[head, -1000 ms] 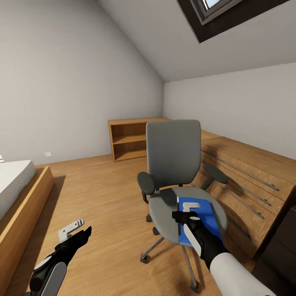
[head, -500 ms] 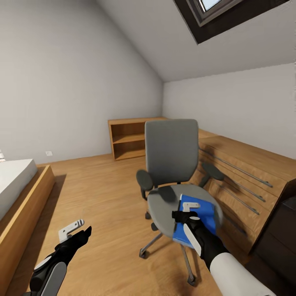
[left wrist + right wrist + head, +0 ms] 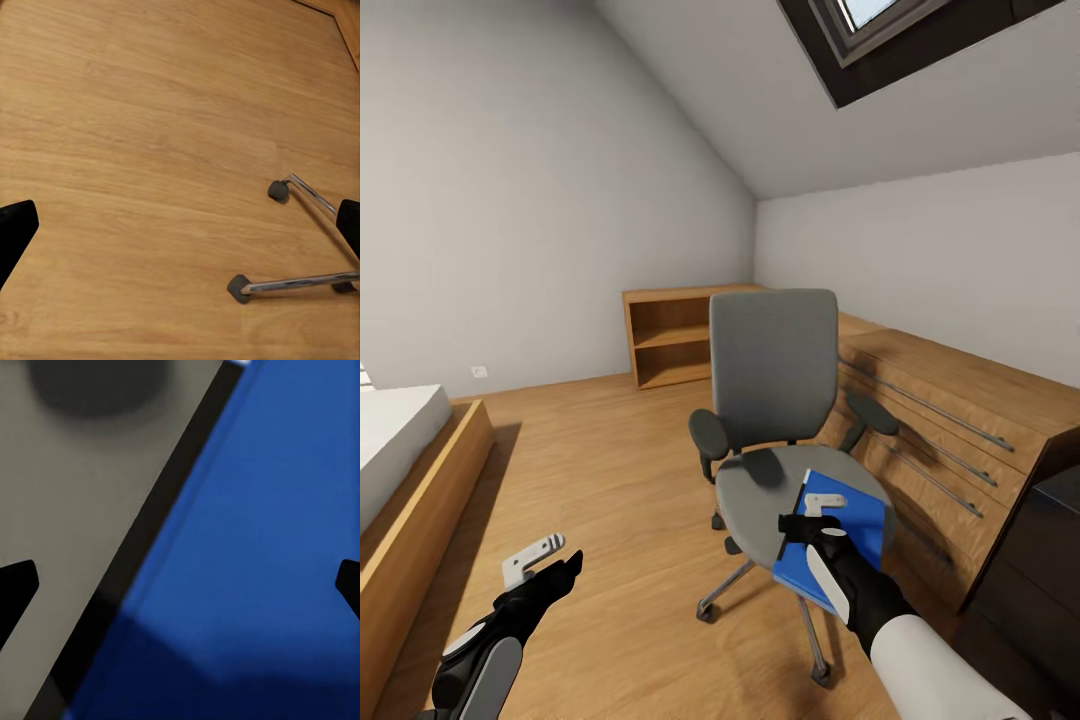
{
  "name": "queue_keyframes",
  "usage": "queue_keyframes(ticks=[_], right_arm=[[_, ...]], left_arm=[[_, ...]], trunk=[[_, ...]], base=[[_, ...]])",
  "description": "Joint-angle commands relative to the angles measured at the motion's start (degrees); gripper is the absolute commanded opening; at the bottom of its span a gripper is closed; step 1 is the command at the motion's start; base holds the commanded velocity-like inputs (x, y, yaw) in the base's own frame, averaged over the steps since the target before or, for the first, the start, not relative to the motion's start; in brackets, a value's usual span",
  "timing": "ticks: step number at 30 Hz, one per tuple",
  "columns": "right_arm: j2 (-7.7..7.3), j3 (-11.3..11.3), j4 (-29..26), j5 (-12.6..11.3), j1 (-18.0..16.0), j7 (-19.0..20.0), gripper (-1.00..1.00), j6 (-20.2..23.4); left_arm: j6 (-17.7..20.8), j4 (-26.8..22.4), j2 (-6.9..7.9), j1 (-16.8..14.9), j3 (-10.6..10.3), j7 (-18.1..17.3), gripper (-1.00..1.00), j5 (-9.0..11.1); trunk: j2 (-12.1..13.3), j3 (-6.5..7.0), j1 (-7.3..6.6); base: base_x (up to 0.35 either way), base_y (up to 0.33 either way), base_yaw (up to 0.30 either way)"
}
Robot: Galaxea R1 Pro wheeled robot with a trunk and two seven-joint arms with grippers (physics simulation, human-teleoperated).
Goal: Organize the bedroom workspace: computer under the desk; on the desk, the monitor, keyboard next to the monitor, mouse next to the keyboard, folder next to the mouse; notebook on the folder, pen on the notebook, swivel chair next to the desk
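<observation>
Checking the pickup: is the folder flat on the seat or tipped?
Flat: the folder lies flat on the swivel chair, its near corner hanging past the seat edge under the right gripper.

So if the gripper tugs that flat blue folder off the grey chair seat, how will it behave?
The flat bright blue folder looks thin and probably stiff: its overhanging corner shows no sag. It likely slides easily. The grey swivel chair may roll, since its silver base sits on casters.

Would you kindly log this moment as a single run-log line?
right gripper: over flat bright blue folder, open | folder: on grey swivel chair seat, one corner overhanging | left gripper: open above wooden floor
</observation>
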Motion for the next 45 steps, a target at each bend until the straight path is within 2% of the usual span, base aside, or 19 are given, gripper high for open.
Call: queue_keyframes(ticks=[1, 13, 33, 45], right_arm=[[-0.06, 0.26, 1.82, -0.88, -0.01, -0.57, 1.00, 0.22], [-0.07, 0.26, 1.78, -0.88, -0.01, -0.57, 1.00, 0.22], [-0.07, 0.26, 1.80, -0.88, -0.01, -0.57, 1.00, 0.22], [-0.07, 0.26, 1.74, -0.88, -0.01, -0.57, 1.00, 0.14]], left_arm=[[0.16, -0.11, 0.02, -0.05, -0.03, 0.46, 1.00, 0.60], [0.24, -0.09, 0.02, -0.03, -0.03, 0.46, 1.00, 0.60], [0.25, -0.09, 0.01, -0.03, -0.42, 0.46, 1.00, 0.60], [0.26, -0.09, 0.02, -0.03, -0.46, 0.46, 1.00, 0.69]], trunk=[[-0.02, -0.07, 0.00], [-0.02, -0.07, 0.00], [8.00, 3.52, -4.40], [8.00, 3.52, -4.40]], base=[[-0.003, -0.001, 0.000], [0.000, 0.000, 0.000], [0.000, 0.000, 0.000], [0.000, 0.000, 0.000]])
